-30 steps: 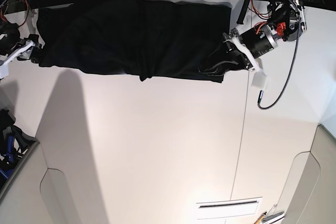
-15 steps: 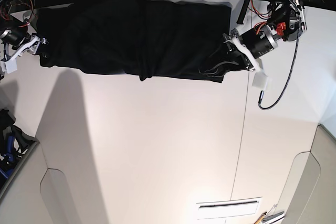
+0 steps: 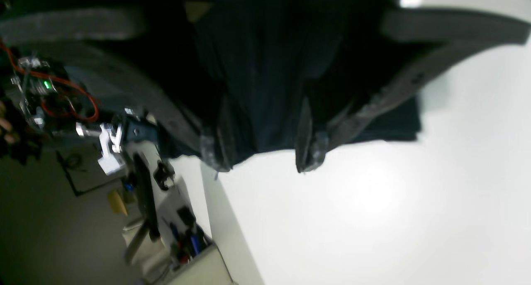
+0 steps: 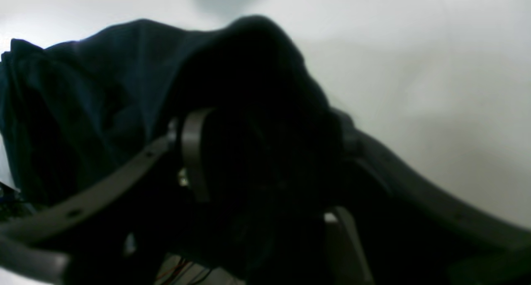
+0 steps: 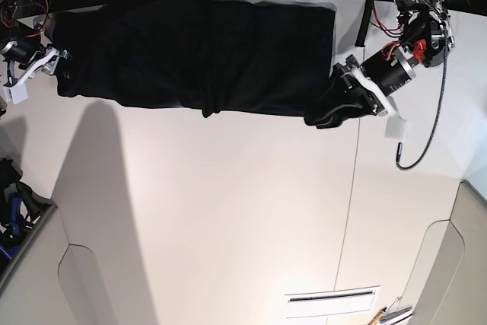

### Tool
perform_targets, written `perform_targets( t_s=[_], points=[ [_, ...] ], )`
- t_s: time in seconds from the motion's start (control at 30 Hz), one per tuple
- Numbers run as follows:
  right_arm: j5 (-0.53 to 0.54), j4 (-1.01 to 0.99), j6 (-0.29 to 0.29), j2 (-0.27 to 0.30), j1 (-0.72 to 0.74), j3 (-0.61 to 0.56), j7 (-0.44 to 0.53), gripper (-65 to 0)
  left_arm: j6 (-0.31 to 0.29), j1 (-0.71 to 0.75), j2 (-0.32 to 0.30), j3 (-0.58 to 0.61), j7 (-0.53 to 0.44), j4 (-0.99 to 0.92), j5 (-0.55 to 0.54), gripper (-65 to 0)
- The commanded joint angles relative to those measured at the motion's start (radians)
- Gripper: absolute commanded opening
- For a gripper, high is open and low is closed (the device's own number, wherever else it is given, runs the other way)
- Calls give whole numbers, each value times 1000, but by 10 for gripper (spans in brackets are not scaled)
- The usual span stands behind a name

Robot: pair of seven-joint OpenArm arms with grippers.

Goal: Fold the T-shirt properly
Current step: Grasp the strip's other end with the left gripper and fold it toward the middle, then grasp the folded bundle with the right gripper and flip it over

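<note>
We see the T-shirt (image 5: 202, 55) as a long black band stretched across the far part of the white table (image 5: 228, 218), its long axis running side to side between our two arms. Each end of that band has a gripper by it, so neither arm is nearer; the cloth lies inward from both, toward the table's middle.

Our left gripper (image 5: 335, 108) is over the end at the base view's right: its fingers (image 3: 311, 148) are parted above a corner of the T-shirt, which lies flat on the table there. Our right gripper (image 5: 57, 66) sits at the opposite end with cloth draped over it (image 4: 257, 110); whether those fingers pinch it or merely stand wide under it, we cannot tell.

The near table is bare, crossed by one thin seam (image 5: 351, 195). Cluttered equipment (image 3: 49, 98) sits beyond the table's edge.
</note>
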Motion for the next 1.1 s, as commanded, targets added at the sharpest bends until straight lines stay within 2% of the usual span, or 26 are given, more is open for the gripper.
perform_targets(
  t_s=[0.0, 0.27, 0.37, 0.4, 0.47, 0.57, 0.6, 0.8, 0.93, 1.07],
  points=[
    [16, 10, 8, 17, 5, 0, 13, -305, -9, -5, -8, -8, -14, 19, -25, -373],
    [13, 8, 8, 17, 5, -102, 20, -305, -9, -4, -8, -16, -6, 19, -24, -373],
    [-32, 8, 7, 17, 5, -148, 48, -307, -9, -4, -16, -16, 32, 19, -24, -373],
    [-51, 8, 7, 17, 5, -154, 58, -326, -9, -2, -22, -17, 42, 19, -24, -373],
    [-67, 8, 6, 18, 5, -154, 66, -410, -9, 5, -43, -16, 50, 19, -24, -373],
    [-74, 8, 4, 19, 6, -153, 65, -612, -9, 13, -79, -17, 81, 19, -24, -375],
    [-74, 8, 4, 19, 6, -153, 64, -650, -9, 19, -91, -17, 83, 19, -24, -381],
    [-44, 18, 4, 19, 10, -151, 43, -650, -9, 69, -145, -17, 87, 19, -14, -489],
    [30, 82, 4, 19, 10, -147, -51, -650, -9, 103, -152, -16, 84, 17, 124, -565],
    [147, 193, 8, 0, 10, -147, -106, -650, -9, 128, -151, -16, 27, -4, 219, -577]
  ],
)
